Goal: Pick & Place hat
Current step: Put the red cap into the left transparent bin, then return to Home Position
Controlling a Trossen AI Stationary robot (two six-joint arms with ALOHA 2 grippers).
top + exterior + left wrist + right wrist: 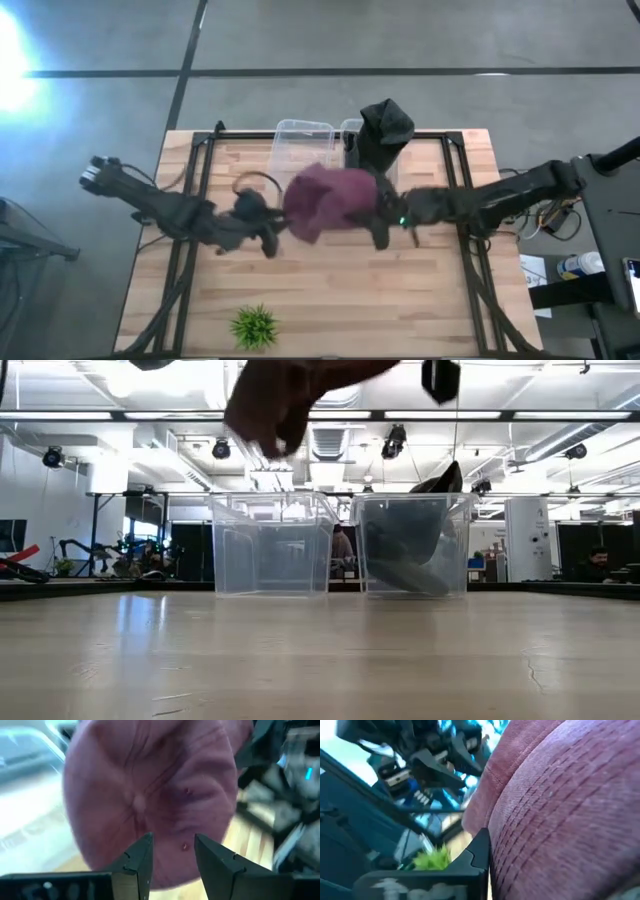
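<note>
A maroon hat (330, 200) hangs in the air above the middle of the table, in front of two clear bins; in the low view it shows high up (290, 390). My right gripper (383, 222) is shut on its right side. My left gripper (265, 228) is open at the hat's left side. In the left wrist view its two fingers (142, 857) stand just short of the hat's crown (145, 795) and touch nothing that I can see. My right gripper holds the maroon hat by its right-hand edge (520, 835), coming level from the table's right. One finger (477, 855) lies against the fabric, and the hat hides the other. The hat is lifted clear of the table.
Two clear bins (303, 140) stand side by side at the far edge. The right one (410, 545) holds a dark hat (385, 130). A small green plant (254, 325) sits near the near edge. Black frame rails (190, 200) run along both sides of the table.
</note>
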